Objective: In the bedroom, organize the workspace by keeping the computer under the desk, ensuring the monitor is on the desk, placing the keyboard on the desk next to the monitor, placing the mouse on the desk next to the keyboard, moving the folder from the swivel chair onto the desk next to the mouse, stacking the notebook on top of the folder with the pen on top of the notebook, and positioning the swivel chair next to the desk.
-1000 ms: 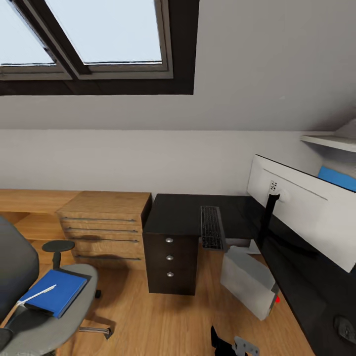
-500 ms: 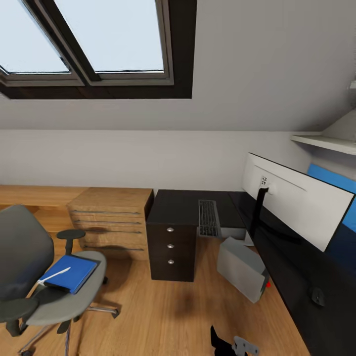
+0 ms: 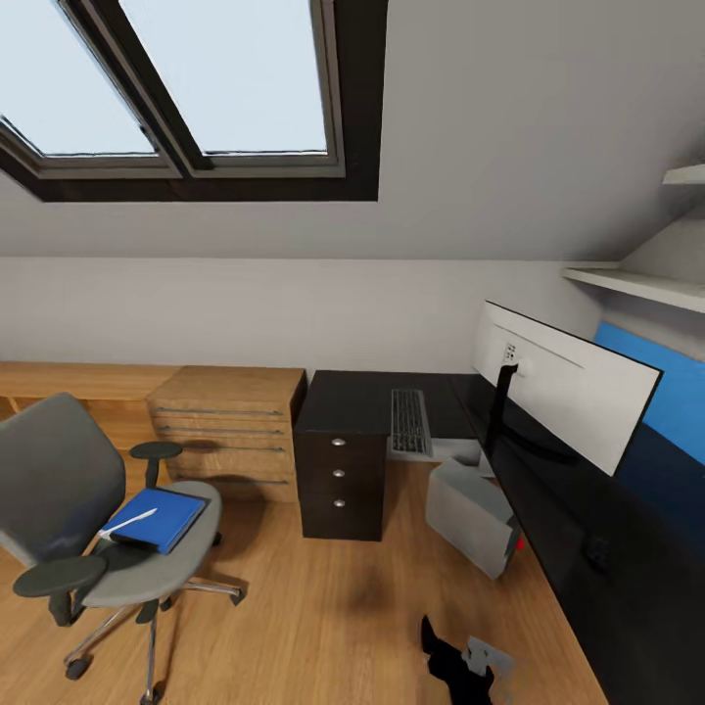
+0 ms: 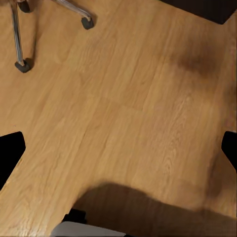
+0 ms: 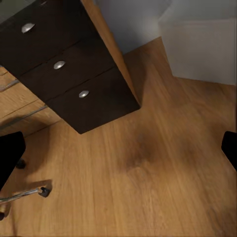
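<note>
1. Folder (image 3: 157, 518) lies on our chair (image 3: 93, 529) seat, pen (image 3: 128, 524) across it.
2. Keyboard (image 3: 410, 422) and monitor (image 3: 558, 397) sit on the table (image 3: 352, 401); computer (image 3: 472, 516) stands on the floor (image 3: 323, 627) beside it.
3. Both our hands, left (image 4: 118, 148) and right (image 5: 118, 153), hang released over bare floor.

Bare floor (image 3: 323, 607) lay open between the chair (image 3: 108, 529) and the drawers (image 3: 338, 475); the computer (image 3: 475, 529) crowded the desk's (image 3: 627, 597) edge.
</note>
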Tool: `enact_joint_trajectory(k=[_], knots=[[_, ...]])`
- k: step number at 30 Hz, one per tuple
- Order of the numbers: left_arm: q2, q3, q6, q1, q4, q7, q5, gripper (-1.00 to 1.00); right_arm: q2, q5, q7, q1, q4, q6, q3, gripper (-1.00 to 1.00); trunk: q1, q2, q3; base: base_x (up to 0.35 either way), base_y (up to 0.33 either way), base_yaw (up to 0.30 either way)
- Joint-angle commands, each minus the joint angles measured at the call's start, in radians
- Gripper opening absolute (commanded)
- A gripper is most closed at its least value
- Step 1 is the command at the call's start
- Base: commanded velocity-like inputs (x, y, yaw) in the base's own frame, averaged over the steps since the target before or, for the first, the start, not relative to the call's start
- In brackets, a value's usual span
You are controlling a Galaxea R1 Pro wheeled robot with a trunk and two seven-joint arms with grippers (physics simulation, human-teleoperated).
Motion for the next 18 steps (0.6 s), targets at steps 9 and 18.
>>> enact_joint_trajectory(k=[9, 18], knots=[[-0.014, 0.0, 0.352, -0.101, -0.288, 0.007, 0.015, 1.0, -0.001, 0.015, -0.347, -0.002, -0.738, 0.724, 0.102, 1.0, -0.034, 0.062, 0.027, -0.002, 0.0, 0.0], [-0.058, 0.0, 0.527, -0.229, -0.317, 0.006, 0.018, 1.0, -0.016, 0.017, -0.446, -0.003, -0.991, 1.092, 0.111, 1.0, -0.046, 0.083, 0.036, 0.0, 0.0, 0.0]])
